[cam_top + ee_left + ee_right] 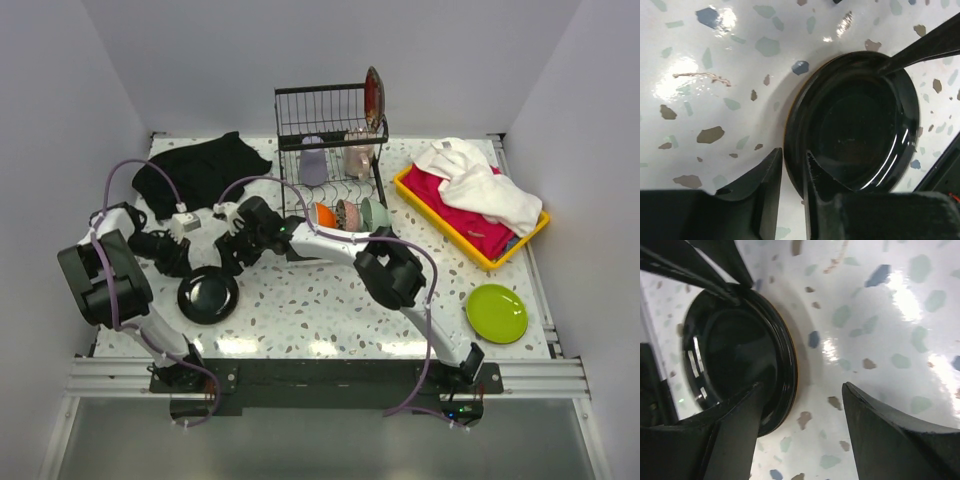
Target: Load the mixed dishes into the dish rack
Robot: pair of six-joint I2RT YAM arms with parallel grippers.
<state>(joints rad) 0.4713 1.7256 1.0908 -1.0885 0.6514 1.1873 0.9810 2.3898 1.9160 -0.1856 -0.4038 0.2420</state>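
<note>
A black plate (208, 295) lies on the speckled table at the front left, with both grippers at it. My left gripper (792, 170) straddles the black plate's (865, 125) near rim: one finger outside, one inside, a sliver of table showing between finger and rim. My right gripper (802, 390) stands partly open, one finger over the plate (735, 355), the other above bare table. The dish rack (330, 120) at the back holds two mugs (314, 162), three small bowls (347, 213) and an upright red plate (373, 95). A lime green plate (497, 312) lies front right.
A yellow tray (415, 190) piled with white and red cloths sits right of the rack. A black cloth (200, 170) lies at the back left. My right arm (390, 270) stretches across the table's middle in front of the rack.
</note>
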